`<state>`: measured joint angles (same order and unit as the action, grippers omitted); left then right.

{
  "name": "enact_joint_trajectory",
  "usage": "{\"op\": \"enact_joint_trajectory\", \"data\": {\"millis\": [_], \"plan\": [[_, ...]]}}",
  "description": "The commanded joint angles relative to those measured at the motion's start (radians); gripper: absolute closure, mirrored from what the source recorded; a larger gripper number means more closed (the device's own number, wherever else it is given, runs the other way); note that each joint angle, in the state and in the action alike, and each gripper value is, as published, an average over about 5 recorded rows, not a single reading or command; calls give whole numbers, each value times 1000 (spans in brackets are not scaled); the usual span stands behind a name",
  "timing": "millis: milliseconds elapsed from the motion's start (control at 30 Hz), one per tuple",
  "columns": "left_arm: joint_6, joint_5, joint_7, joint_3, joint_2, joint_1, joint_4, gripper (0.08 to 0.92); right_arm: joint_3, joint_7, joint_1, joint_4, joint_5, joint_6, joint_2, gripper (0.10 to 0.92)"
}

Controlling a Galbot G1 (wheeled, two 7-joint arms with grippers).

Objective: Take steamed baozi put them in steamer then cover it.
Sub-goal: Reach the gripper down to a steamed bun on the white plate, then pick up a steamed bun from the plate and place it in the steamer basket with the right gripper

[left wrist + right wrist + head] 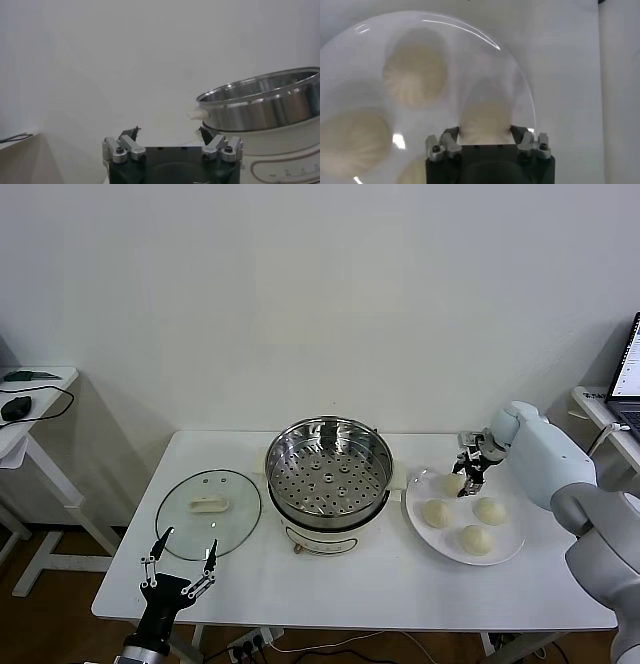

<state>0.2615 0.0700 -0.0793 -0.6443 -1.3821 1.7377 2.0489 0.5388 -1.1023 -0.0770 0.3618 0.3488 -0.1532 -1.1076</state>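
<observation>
Four cream-white baozi lie on a white plate (pixel 512 546) at the right of the table. My right gripper (pixel 469 471) is down at the far-left baozi (pixel 451 483). In the right wrist view its fingers (pixel 451 136) sit against both sides of that baozi (pixel 485 120), which still rests on the plate (pixel 350 60). The other baozi (pixel 489 510) lie nearby. The steel steamer (pixel 328 471) stands in the middle with its perforated tray bare; it also shows in the left wrist view (pixel 265 102). The glass cover (pixel 208 501) lies flat to its left. My left gripper (pixel 183 559) is open and empty, in front of the cover.
The white table's front edge (pixel 350 620) runs just below my left gripper. A side table with a dark cable (pixel 25 399) stands at the far left. A laptop (pixel 625 374) sits at the far right.
</observation>
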Motion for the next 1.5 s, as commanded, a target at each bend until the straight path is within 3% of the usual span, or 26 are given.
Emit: {"op": "enact_joint_trajectory", "data": {"millis": [33,200,433,600,833,1100,1500], "plan": [[1,0,1,0,-1,1,1,177,10,-2,-8,20,7,-7,-3,396],[1,0,2,-1,0,4,9,177,85,-55,-60,203,-80,-33,72,396],[3,0,3,1,3,5,19,177,299,-123,-282,558,-183,-208,186,368],[9,0,5,7,4,5,22,177,436,-135,-460,706,-279,-278,175,359],[16,0,8,9,5,11,30,177,544,-127,-616,826,-299,-386,81,364],[24,-4,17,4,0,13,39,177,607,-104,-560,852,-191,-470,-30,359],[19,-5,23,-5,0,19,47,177,522,-22,-339,621,89,-559,-197,367]]}}
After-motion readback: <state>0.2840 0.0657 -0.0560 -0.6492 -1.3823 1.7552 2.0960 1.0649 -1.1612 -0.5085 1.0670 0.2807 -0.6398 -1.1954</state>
